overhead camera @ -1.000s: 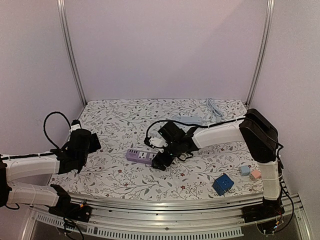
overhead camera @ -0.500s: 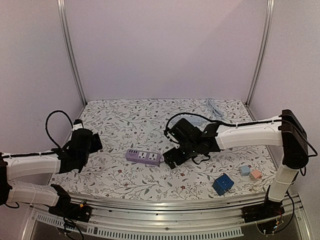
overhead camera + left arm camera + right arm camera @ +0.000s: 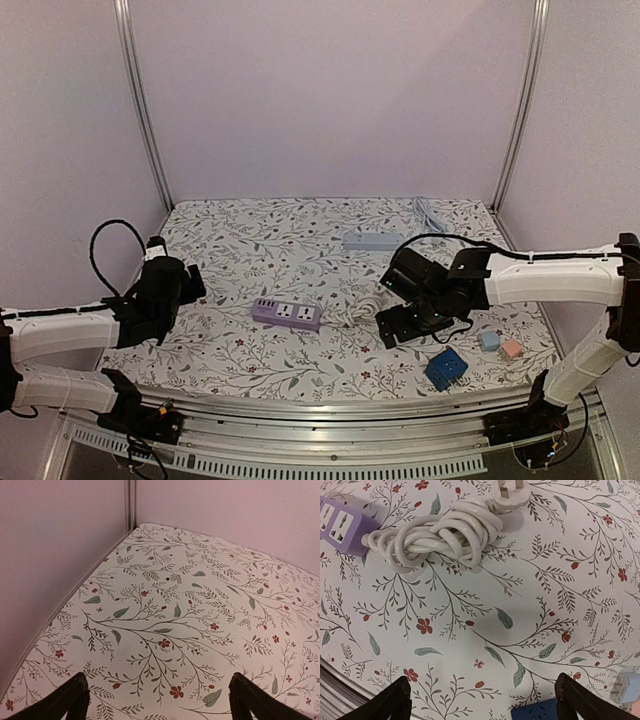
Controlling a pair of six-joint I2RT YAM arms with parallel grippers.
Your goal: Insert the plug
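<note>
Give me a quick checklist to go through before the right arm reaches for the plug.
1. right hand open and empty: ok.
2. white plug lying free, nothing on top of it: ok.
3. cord loose enough to follow the plug: not ok, it is bundled in a tight coil.
4. purple power strip sockets uncovered: ok.
5. left hand open and well away from the strip: ok.

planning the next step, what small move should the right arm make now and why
Probably shift the open right gripper over the blue plug block close by and lower onto it: the gripper holds nothing, and the purple power strip shows free sockets.
</note>
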